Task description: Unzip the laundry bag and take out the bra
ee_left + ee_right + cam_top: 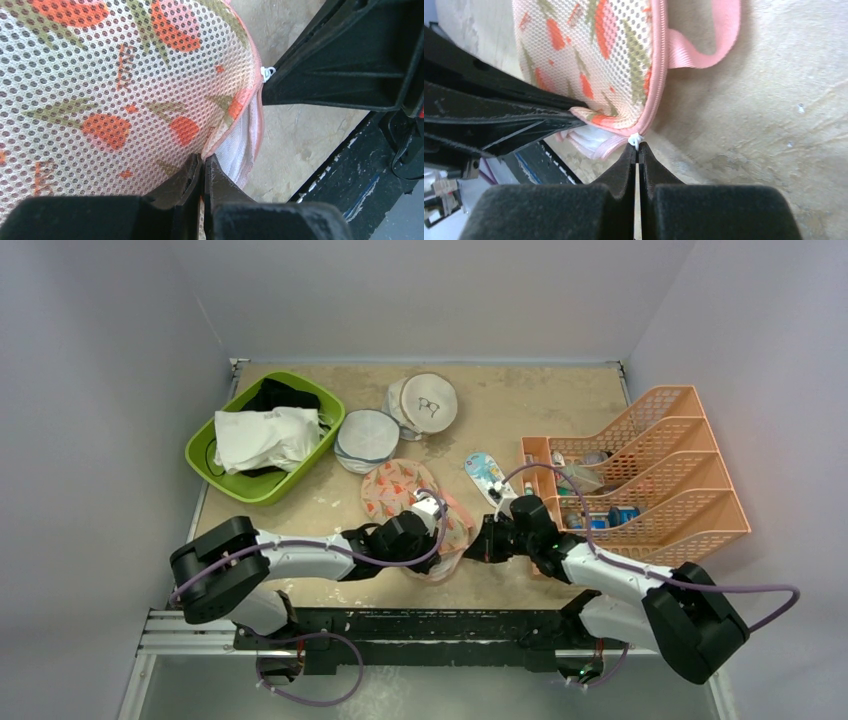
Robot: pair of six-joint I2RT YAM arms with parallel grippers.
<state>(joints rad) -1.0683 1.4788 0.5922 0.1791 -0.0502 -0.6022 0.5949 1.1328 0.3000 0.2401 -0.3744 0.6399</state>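
Far left of the laundry bag a green basin holds white and black garments. Just beyond the laundry bag's far end lies a round mesh bag, and further back a round white bag with a glasses drawing.

The laundry bag lies flat on the tabletop, near the front edge. Its long axis runs diagonally: the far end points back-left toward the mesh bag, and the near end points front-right, in between the two claws.

The left claw comes at the near end from the left. In its wrist view its fingers are pressed together, pinching the laundry bag's pink edge. Beside that pinch the seam gapes a little and pale mesh shows inside.

The right claw meets the same end from the right. Its wrist view shows it pinched shut on the small white zip pull at the laundry bag's rim. A pink loop lies on the tabletop just beside the seam.

Right of the laundry bag lies a pale blue tube. Further right stands an orange rack.
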